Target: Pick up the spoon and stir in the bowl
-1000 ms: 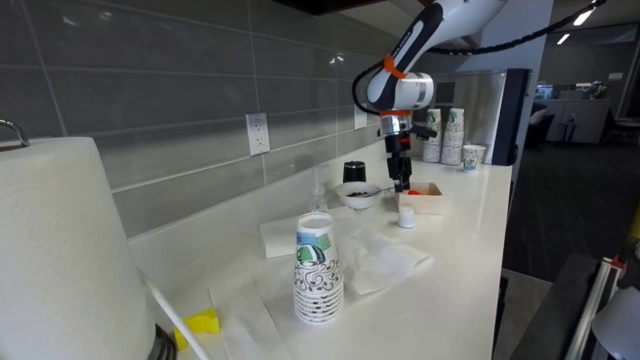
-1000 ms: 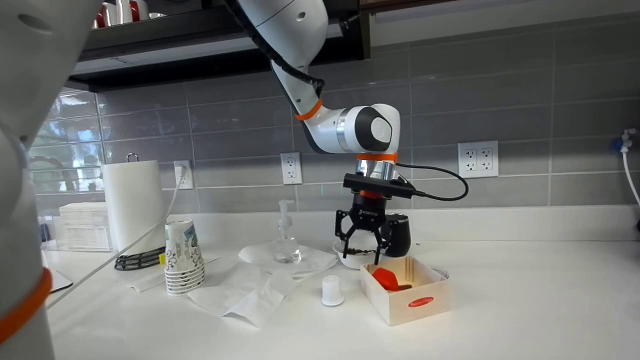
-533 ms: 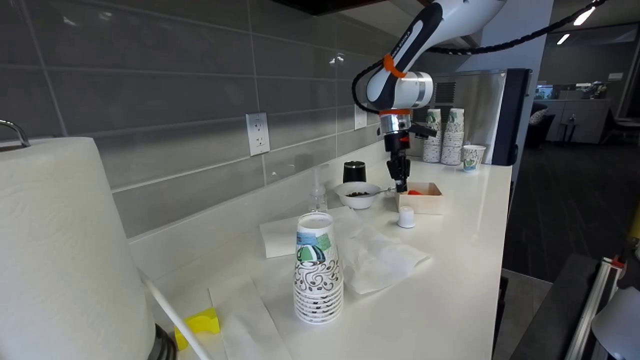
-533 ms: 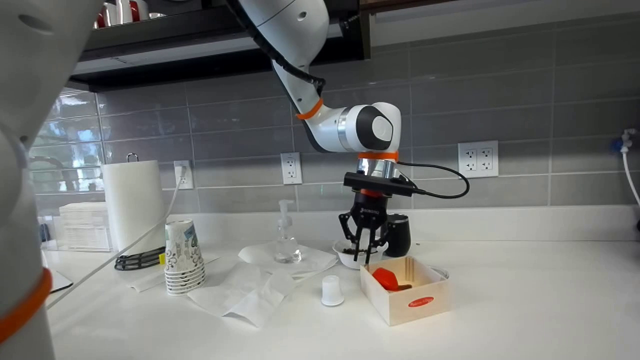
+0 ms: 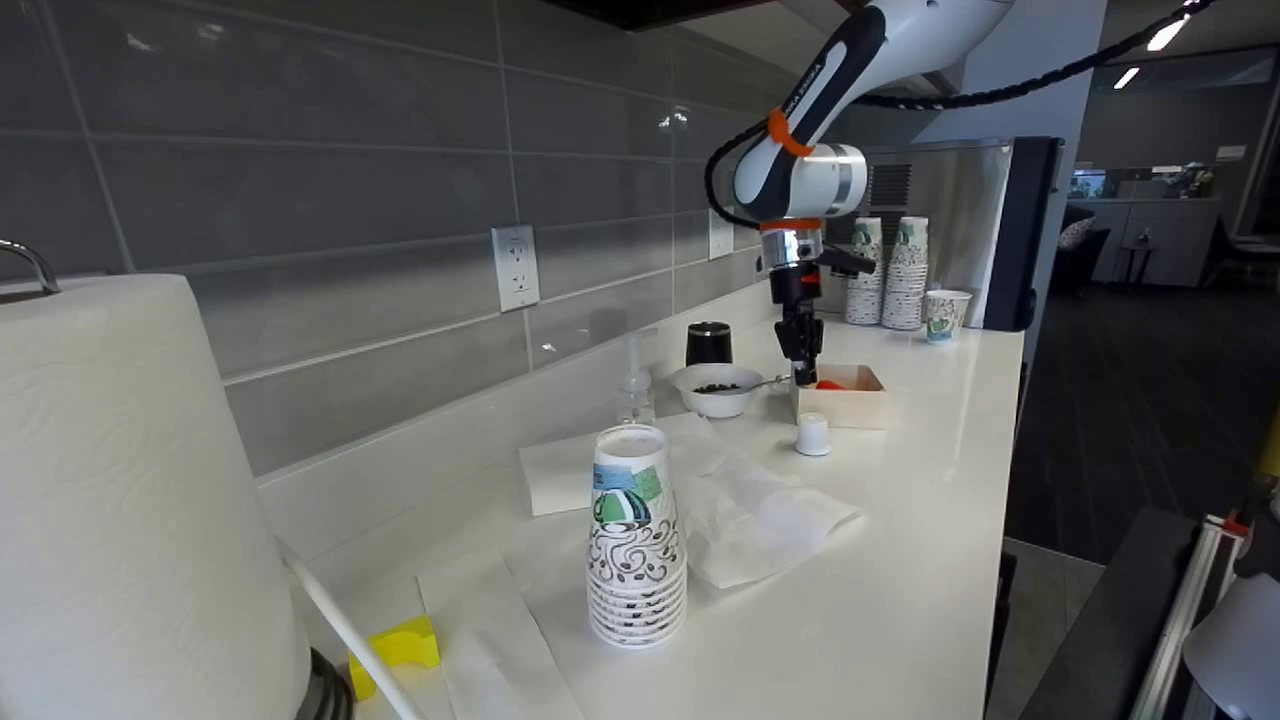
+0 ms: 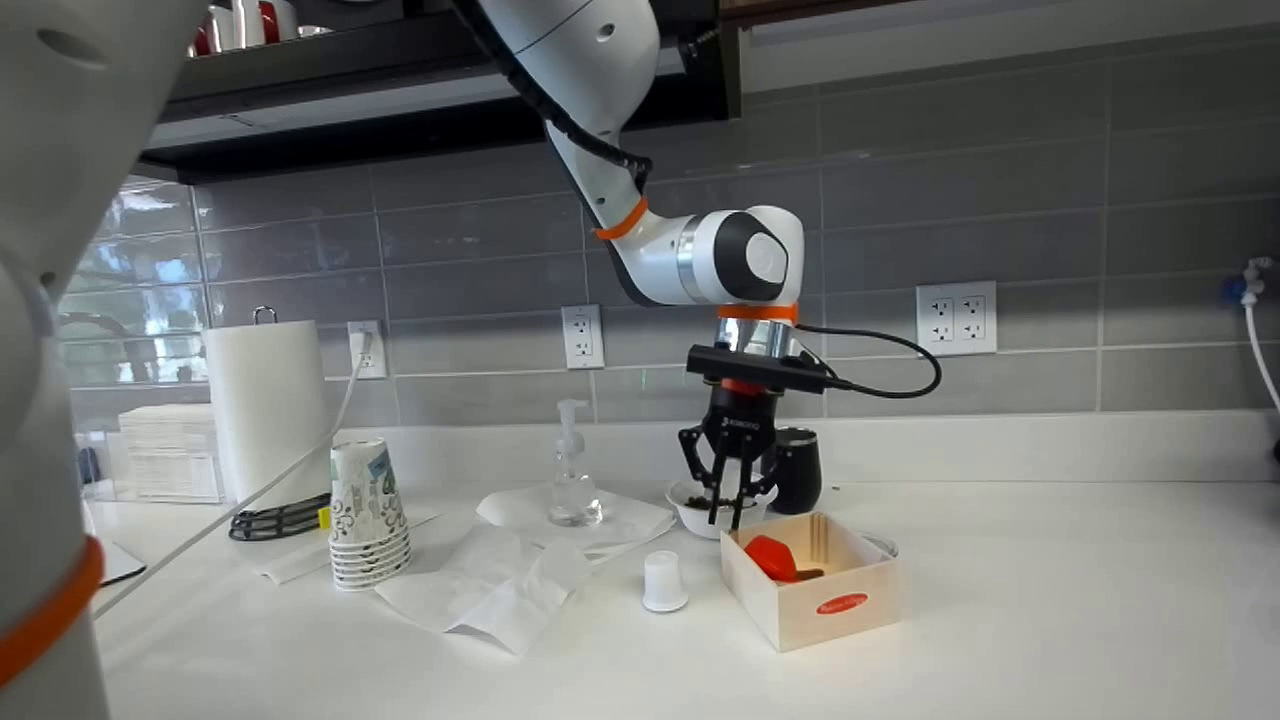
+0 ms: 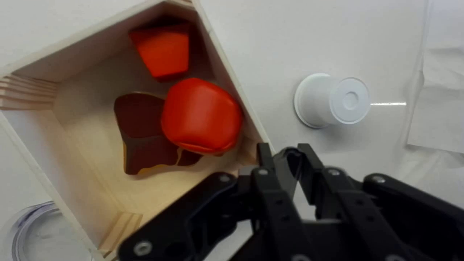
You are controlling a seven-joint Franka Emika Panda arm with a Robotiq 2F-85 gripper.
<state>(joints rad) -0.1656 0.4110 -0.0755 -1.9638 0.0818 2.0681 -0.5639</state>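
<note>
The spoon (image 5: 768, 381) is seen with its handle passed over the rim of the bowl (image 5: 715, 408) toward about three o'clock in an exterior view, and the handle is grasped by the gripper (image 6: 725, 520). Compared with a second ago, the fingers (image 7: 264, 155) are drawn together from a wide spread, and in the wrist view the handle is pinched between their tips. The handle is slim, grey and shiny; the head is too small to be made out well but appears laid on the dark bits (image 5: 712, 389) inside the low, round, white bowl. In an exterior view, where a clear pump bottle (image 6: 573, 490) is stood at the bowl's nine o'clock, part of the bowl is hidden behind the fingers.

In an exterior view, the black mug (image 5: 709, 345) is set close to the bowl at twelve o'clock. At three o'clock, near the fingertips, an open wooden box (image 5: 845, 412) is placed, with a rounded red piece (image 7: 201, 116), a red block (image 7: 165, 52) and a flat brown piece (image 7: 141, 119) inside. A white pod (image 5: 813, 436) is stood at four o'clock, paper sheets (image 5: 775, 520) are spread at five, and upside-down stacked cups (image 5: 637, 540) are placed farther off at seven.
</note>
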